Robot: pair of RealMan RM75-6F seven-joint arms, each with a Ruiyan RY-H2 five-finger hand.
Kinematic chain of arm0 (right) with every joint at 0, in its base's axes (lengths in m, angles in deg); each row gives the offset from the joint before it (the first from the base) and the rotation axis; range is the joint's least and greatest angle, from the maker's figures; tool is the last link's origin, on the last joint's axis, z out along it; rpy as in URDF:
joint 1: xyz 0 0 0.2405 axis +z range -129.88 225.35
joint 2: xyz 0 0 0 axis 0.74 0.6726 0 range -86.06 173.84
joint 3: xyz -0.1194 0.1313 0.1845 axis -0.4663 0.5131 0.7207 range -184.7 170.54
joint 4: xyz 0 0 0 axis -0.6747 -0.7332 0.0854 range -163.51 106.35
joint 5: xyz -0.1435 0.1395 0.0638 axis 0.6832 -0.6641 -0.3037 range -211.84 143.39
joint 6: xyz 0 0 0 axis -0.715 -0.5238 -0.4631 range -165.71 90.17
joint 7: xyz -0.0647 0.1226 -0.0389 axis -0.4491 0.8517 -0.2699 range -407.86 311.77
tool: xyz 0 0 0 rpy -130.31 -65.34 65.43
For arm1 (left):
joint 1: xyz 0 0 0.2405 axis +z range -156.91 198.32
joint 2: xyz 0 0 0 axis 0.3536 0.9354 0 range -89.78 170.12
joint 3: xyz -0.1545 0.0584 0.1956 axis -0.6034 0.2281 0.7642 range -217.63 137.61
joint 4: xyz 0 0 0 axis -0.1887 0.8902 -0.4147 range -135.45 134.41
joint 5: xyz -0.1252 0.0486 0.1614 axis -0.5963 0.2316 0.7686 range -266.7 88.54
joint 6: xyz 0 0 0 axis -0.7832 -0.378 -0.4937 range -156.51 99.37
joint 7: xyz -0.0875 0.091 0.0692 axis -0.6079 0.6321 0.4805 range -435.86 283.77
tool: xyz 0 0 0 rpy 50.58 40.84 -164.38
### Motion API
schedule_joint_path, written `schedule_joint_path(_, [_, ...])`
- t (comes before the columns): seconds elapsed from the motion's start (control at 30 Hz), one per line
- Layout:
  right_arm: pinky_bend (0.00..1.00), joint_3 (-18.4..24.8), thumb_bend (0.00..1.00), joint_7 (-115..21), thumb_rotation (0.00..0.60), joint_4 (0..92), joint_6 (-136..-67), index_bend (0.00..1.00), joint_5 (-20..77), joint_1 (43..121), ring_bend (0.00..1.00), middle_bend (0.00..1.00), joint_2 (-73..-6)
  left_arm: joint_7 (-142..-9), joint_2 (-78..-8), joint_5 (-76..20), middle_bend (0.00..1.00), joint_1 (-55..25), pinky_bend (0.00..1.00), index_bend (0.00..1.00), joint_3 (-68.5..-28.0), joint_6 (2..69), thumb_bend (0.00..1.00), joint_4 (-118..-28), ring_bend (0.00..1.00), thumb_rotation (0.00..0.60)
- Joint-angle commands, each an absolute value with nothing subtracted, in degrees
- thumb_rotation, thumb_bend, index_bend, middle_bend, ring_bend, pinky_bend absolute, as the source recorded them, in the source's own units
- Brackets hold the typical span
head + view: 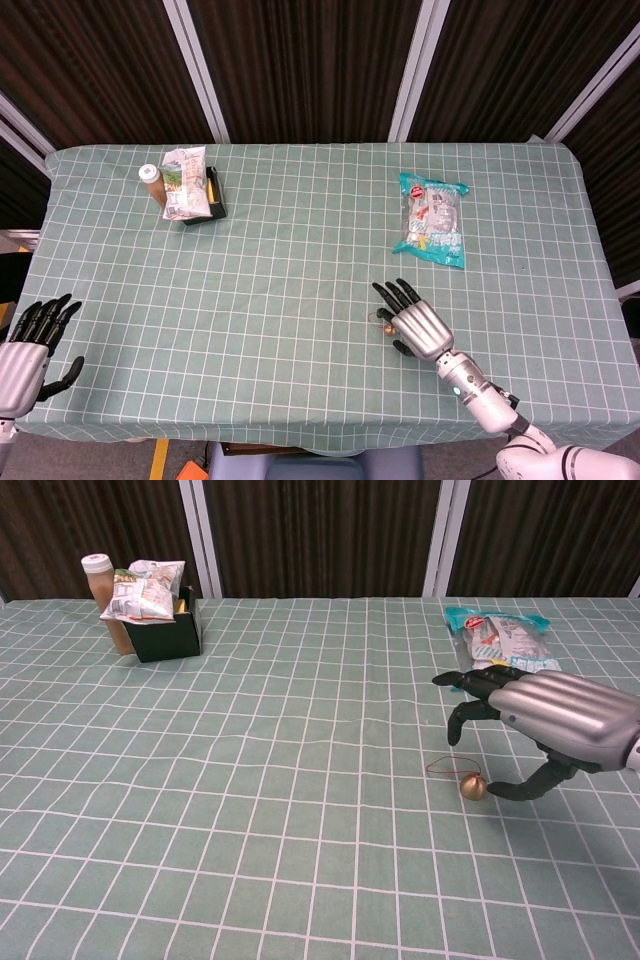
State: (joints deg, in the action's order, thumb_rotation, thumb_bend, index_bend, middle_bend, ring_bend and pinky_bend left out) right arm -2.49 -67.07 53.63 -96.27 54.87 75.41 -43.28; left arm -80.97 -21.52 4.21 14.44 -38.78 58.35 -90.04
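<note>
Chest view – right hand (545,720) hovers over the gold bell (473,787), fingers spread, gripping nothing

A lab test bench: checked tablecloth (300,260) before dark slatted panels (300,60).

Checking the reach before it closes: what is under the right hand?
Under the right hand the small gold bell with its thin cord lies on the green checked tablecloth, beside the thumb. Whether they touch cannot be told. In the head view the hand partly hides the bell.
</note>
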Motion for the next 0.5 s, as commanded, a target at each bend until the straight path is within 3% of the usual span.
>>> schedule_joint_path(0.03, [0.0,-2.3,0.42,-67.1,0.6,53.0,-96.3,0.53,54.0,75.5,0.0,0.04,-44.1,-81.5,-21.3,3.7,0.0,14.6,0.0,0.0,-39.0,58.6,0.4,-90.0,0.0,0.6])
schedule_joint_path(0.5, [0.0,-2.7,0.47,-66.3,0.6,48.1,-94.4,0.61,50.6,77.5,0.0,0.06,-47.1,-81.8,-20.9,3.5,0.0,14.8,0.0,0.0,-38.9,58.2,0.4,-90.1,0.0,0.6])
